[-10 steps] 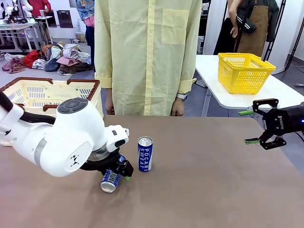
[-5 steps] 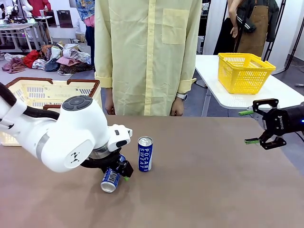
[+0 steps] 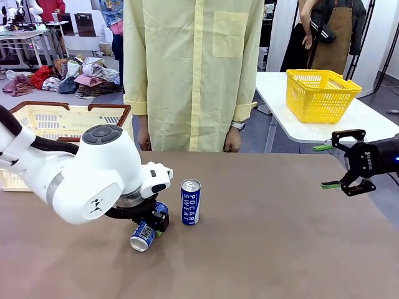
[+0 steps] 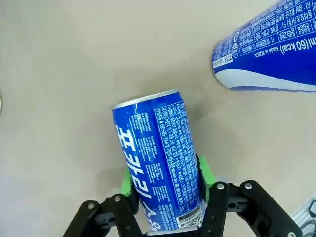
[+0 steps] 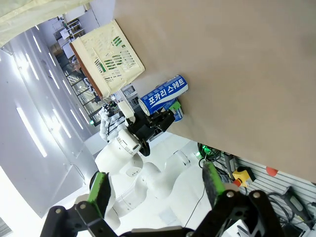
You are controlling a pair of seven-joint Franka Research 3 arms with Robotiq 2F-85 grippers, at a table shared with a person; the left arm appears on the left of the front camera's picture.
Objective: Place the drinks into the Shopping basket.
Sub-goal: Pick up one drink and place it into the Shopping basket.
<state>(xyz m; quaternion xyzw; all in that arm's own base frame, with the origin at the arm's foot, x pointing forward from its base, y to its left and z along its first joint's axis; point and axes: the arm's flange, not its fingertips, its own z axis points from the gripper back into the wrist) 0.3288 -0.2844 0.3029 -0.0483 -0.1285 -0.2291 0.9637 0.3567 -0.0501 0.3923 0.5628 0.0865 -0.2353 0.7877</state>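
Blue drink can tilted on the brown table, pinched by the left gripper, upright Pocari Sweat can just beside at two o'clock, Shopping basket at ten o'clock, right gripper spread wide at three o'clock.

I was working in a robotics lab dressed up for a shopping trial, not a real shop. My white arm reached over a plain brown surface. In the right wrist view, cables and a yellow box with a red knob showed beyond its edge. The shop side was only props: a cream shopping basket, a blue drink can and a yellow basket on a white table. Behind them a heap of clothes lay on the bare floor beside a cluttered workbench. A person in a brown apron stood farther off.
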